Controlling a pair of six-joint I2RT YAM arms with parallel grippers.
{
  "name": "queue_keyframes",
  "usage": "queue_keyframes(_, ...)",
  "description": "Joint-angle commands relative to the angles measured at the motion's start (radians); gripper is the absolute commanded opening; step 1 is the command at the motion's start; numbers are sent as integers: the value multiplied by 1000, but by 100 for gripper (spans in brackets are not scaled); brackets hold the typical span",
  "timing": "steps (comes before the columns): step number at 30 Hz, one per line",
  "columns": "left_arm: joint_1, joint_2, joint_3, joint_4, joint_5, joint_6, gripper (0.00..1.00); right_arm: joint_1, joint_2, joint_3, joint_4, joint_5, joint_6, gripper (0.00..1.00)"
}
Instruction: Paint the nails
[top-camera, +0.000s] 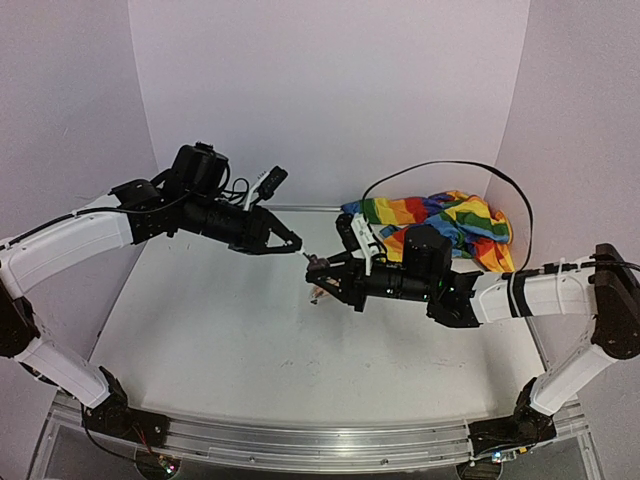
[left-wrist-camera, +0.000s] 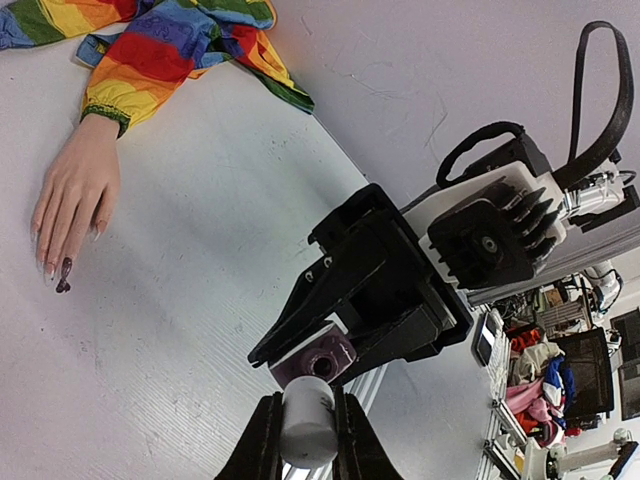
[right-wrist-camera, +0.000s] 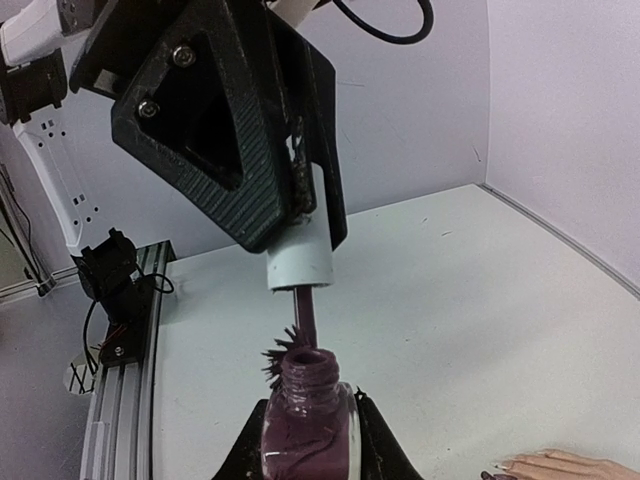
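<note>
My left gripper (top-camera: 297, 243) is shut on the white cap (left-wrist-camera: 307, 425) of the polish brush. My right gripper (top-camera: 318, 268) is shut on the open dark purple polish bottle (right-wrist-camera: 305, 425), held above the table. In the right wrist view the cap (right-wrist-camera: 298, 255) hangs just above the bottle. The brush stem (right-wrist-camera: 305, 318) runs down behind the neck, and bristles splay out beside the mouth. The mannequin hand (left-wrist-camera: 75, 185) lies flat with its rainbow sleeve (left-wrist-camera: 160, 50). Its nails (left-wrist-camera: 47, 268) point to the front left; one nail (left-wrist-camera: 66, 267) is dark. In the top view the right gripper mostly hides the hand.
The rainbow sleeve (top-camera: 440, 225) is bunched at the back right by the wall. A black cable (top-camera: 500, 180) loops over it. A small dark polish spot (left-wrist-camera: 62, 287) lies on the table by the fingertips. White walls close in the back and sides.
</note>
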Motion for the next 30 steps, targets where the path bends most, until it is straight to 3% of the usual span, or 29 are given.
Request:
queue_keyframes(1, -5, -5, 64, 23, 0, 20, 0, 3, -1, 34, 105, -13, -4, 0)
queue_keyframes(30, -4, -62, 69, 18, -45, 28, 0, 5, -8, 16, 117, 15, -2, 0)
